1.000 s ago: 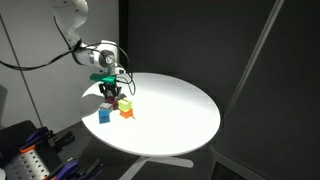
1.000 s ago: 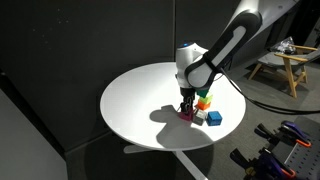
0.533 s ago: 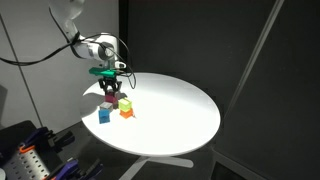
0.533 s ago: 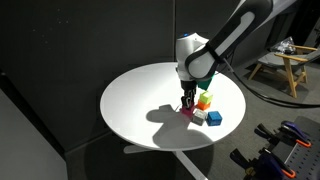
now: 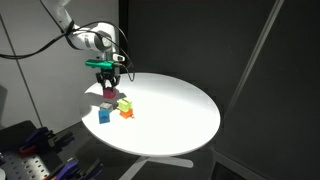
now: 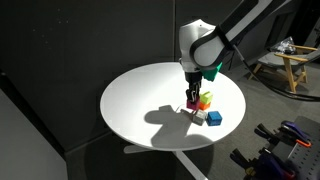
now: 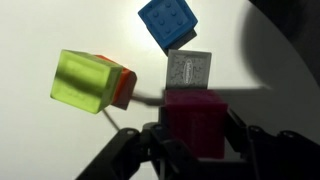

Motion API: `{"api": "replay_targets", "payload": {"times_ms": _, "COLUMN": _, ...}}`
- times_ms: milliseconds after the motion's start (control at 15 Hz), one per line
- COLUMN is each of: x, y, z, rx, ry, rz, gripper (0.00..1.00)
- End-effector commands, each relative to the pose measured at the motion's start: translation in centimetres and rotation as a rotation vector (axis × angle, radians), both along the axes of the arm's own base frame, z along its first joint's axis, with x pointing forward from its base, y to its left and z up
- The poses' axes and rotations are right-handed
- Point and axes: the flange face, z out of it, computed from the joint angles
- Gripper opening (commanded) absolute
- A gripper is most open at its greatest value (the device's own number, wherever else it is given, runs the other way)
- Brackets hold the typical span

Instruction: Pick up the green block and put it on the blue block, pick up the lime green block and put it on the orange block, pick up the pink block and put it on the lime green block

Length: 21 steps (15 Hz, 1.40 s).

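Risen since earlier: hand (image 5: 108, 90) pointing straight down | clamped on pink block (image 7: 195, 122) | clear of table (image 5: 180, 110)

The gripper (image 5: 109, 90) has climbed. A second ago it stood low at the round table (image 5: 180, 110), just beside the lime green block (image 5: 124, 104), with its jaws closed on the pink block (image 7: 195, 122). Now it hangs higher beside the lime green block, and the pink block has come up with it, clear of the tabletop. In both exterior views the wrist above it has risen too.
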Motion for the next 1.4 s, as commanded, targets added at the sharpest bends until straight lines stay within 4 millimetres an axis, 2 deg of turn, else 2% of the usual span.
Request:
{"api": "replay_targets", "payload": {"times_ms": 0, "x": -1.6, "y": -1.5, "z": 3.1, "rx": -0.018, "ry": -0.011, "rz": -0.004, "gripper": 0.31}}
{"api": "replay_targets", "payload": {"times_ms": 200, "x": -2.1, "y": -3.0, "z": 4.6, "rx": -0.021, "ry": -0.020, "rz": -0.033, "gripper": 0.31}}
{"api": "replay_targets", "payload": {"times_ms": 533, "x": -1.6, "y": -6.8, "z": 6.5, "rx": -0.014, "ry": -0.046, "rz": -0.123, "gripper": 0.31}}
{"api": "replay_targets", "payload": {"times_ms": 867, "x": -1.0, "y": -10.1, "z": 6.9, "rx": -0.023, "ry": -0.055, "rz": -0.213, "gripper": 0.31}}
{"api": "replay_targets", "payload": {"times_ms": 1333, "x": -0.5, "y": -11.8, "z": 6.6, "rx": -0.030, "ry": -0.065, "rz": -0.251, "gripper": 0.31}}
